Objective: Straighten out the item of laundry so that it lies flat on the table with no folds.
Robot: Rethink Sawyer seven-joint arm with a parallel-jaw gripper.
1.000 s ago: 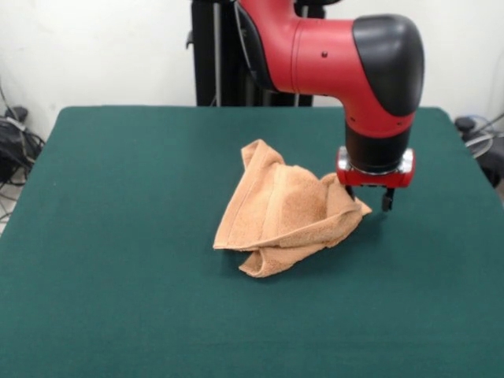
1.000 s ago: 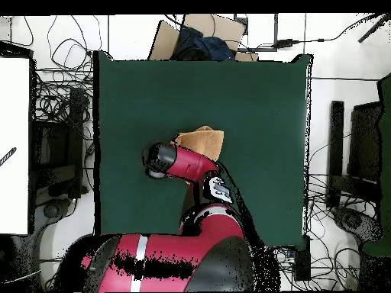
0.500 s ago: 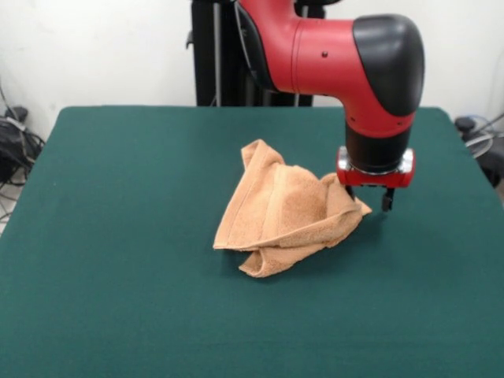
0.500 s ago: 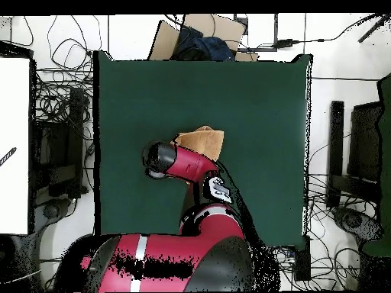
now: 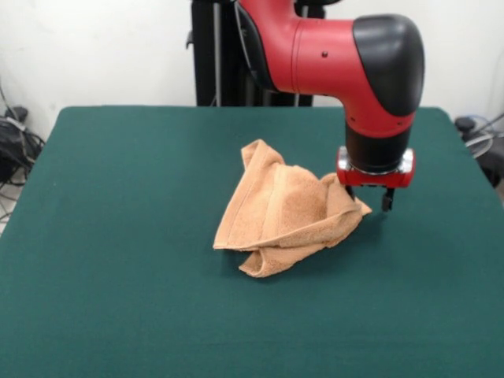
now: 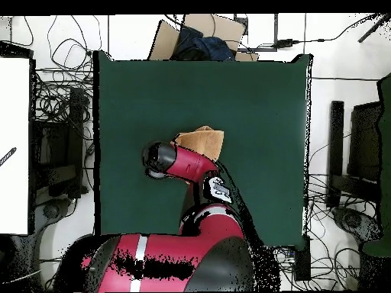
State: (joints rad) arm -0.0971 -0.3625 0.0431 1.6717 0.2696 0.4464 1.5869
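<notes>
The item of laundry (image 5: 282, 213) is a peach-orange towel lying crumpled near the middle of the green table (image 5: 110, 252), with folds doubled over along its near edge and a peak raised at its far side. My gripper (image 5: 368, 197) hangs from the red arm at the towel's right corner, low over the table. Its two fingers stand apart, one behind the towel's edge and the other just right of the corner tip. In the overhead view the arm's black and red head covers the gripper, and only part of the towel (image 6: 205, 140) shows on the table (image 6: 260, 107).
Off the table, a cardboard box (image 6: 200, 33) with dark cloth sits past one short edge, a white board (image 6: 15, 145) stands along one side, and cables (image 6: 53, 114) and black equipment (image 6: 336, 152) line both sides. Green cloth surrounds the towel on every side.
</notes>
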